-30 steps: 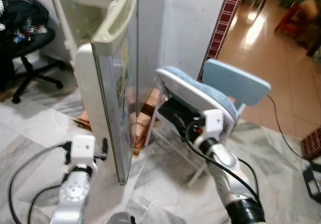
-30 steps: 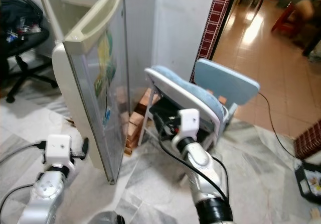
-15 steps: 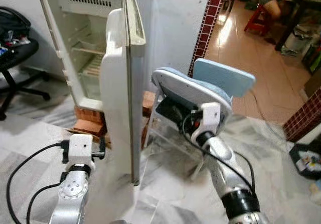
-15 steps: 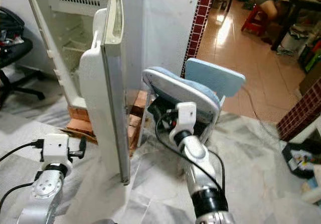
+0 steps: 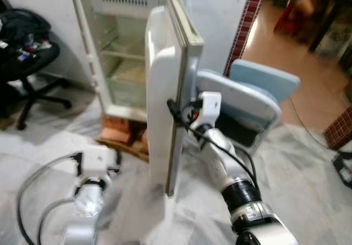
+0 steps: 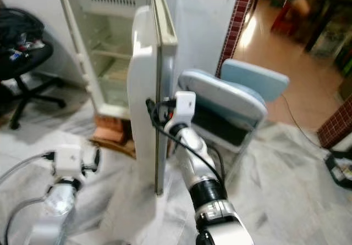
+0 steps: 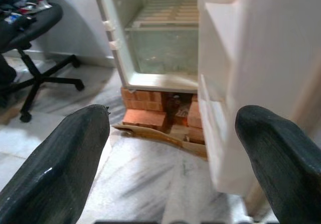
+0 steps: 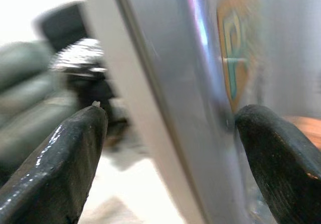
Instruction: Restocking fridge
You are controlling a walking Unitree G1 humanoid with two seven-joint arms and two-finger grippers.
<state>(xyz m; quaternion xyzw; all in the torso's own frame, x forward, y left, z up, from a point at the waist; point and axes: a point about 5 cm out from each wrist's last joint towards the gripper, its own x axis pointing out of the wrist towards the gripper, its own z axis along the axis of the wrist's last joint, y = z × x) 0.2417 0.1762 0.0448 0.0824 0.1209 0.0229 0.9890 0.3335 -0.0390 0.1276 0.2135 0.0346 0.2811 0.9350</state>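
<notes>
Marble floor [image 5: 308,168] surrounds the fridge [image 5: 118,53]; right tool [image 8: 165,148] spread astride its door [image 5: 165,102], left tool [image 7: 170,153] wide, empty.

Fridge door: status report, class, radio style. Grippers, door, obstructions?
Right gripper open, straddling the fridge door edge. Left gripper open, low, empty. Door wide open. Blue chair close behind right arm.

Black office chair [image 5: 27,63]; blue folding chair [image 5: 250,99]; bricks [image 7: 150,118].

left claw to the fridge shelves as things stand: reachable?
Probably yes. The left claw is open and low, facing the open fridge, and the door, swung wide, stands to one side. The shelves sit higher and further in, so it would need raising.
</notes>
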